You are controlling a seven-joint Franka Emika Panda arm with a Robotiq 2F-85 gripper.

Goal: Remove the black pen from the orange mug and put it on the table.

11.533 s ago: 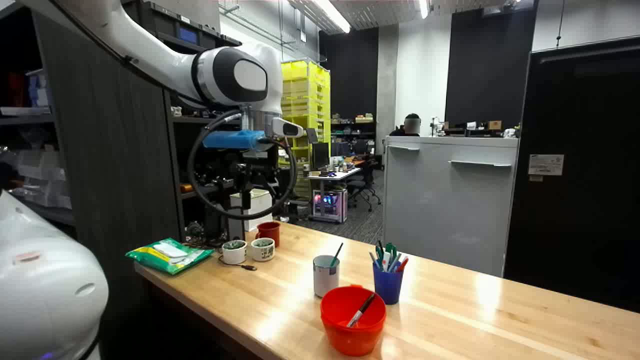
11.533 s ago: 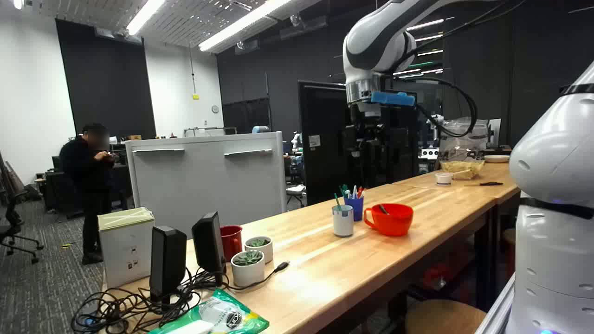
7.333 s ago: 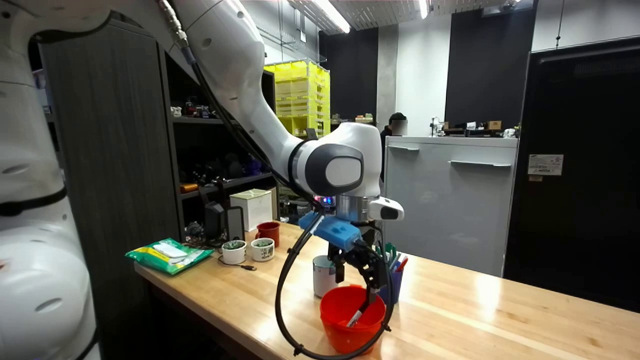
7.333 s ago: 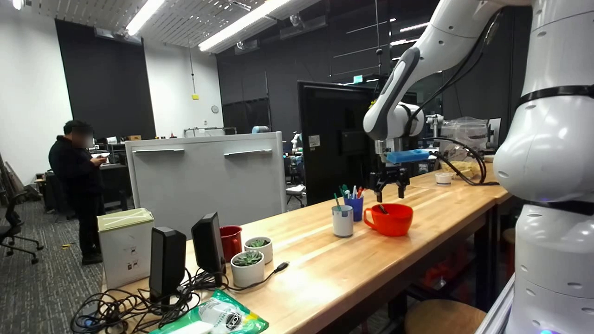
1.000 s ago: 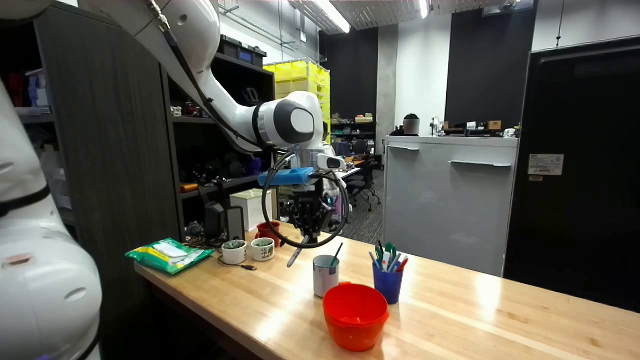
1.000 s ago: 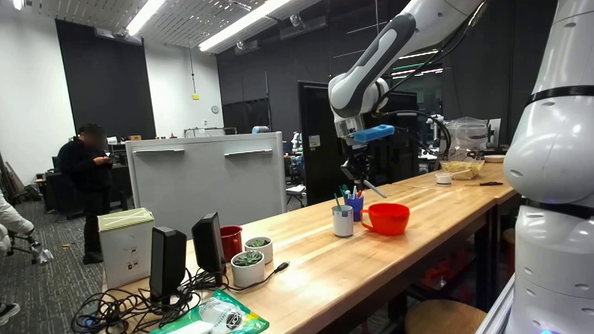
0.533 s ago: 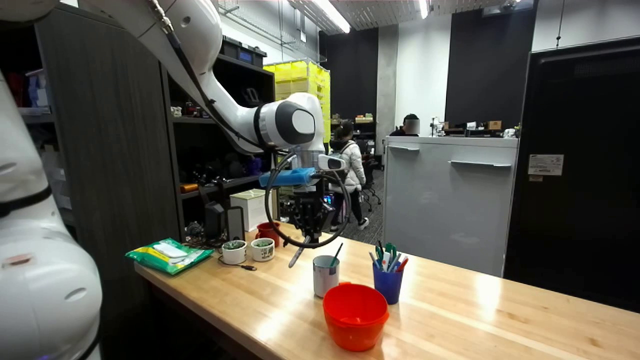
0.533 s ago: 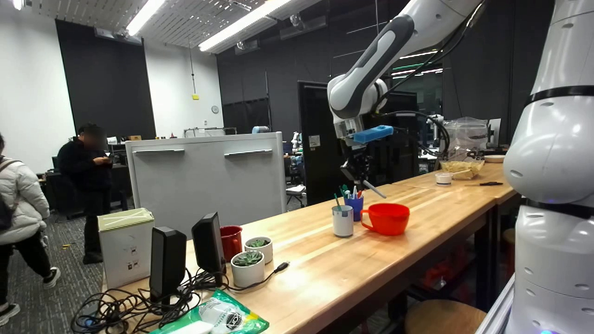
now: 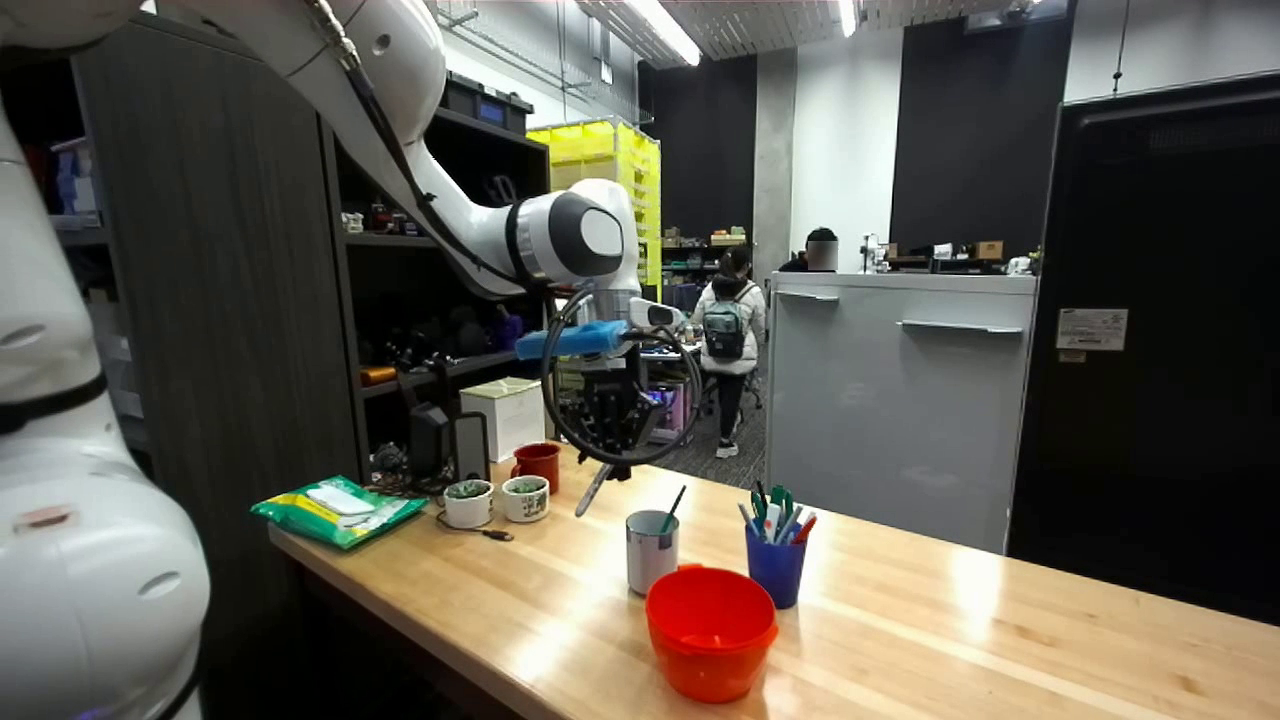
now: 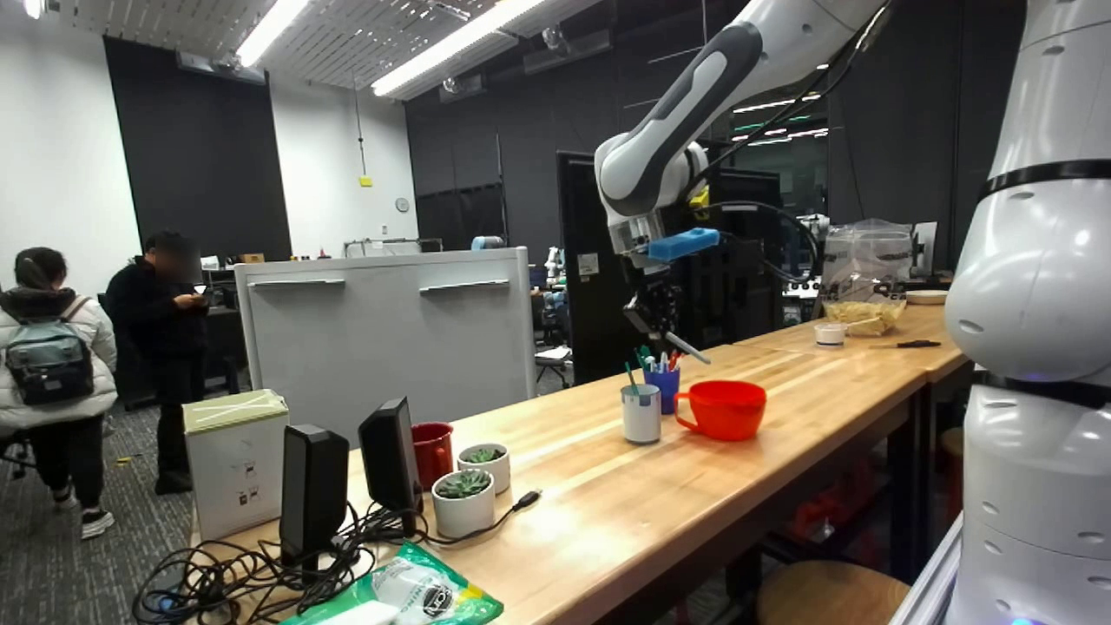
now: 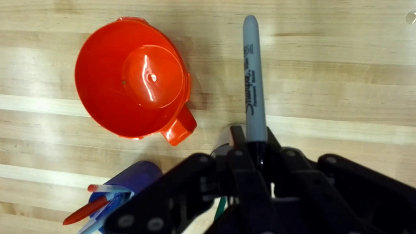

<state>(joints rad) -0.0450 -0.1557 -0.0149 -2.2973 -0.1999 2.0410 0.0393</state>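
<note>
The black pen (image 11: 255, 78), grey-barrelled with a black cap, is out of the orange mug and held in the air. My gripper (image 11: 254, 138) is shut on its capped end; the grey barrel sticks out from between the fingertips. In both exterior views the pen (image 9: 592, 492) (image 10: 688, 348) slants downward below the gripper (image 9: 618, 470) (image 10: 664, 335), above the table (image 9: 900, 620). The orange mug (image 9: 711, 650) (image 10: 729, 412) stands upright; the wrist view looks into the mug (image 11: 100, 81), to the left of the pen, with nothing inside. Most of the cap is hidden by the fingers.
A white-grey cup (image 9: 651, 565) with a green stick stands below the gripper, partly covered in the wrist view. Beside it is a blue cup (image 9: 775, 575) full of pens. Two small planters (image 10: 463, 512), a dark red mug (image 10: 432, 456) and a cable (image 10: 521, 503) lie farther along.
Earlier the pen leaned inside the mug; now it is in my gripper, outside it. In the last half second, gripper and pen have risen slightly and moved a little away from the mug.
</note>
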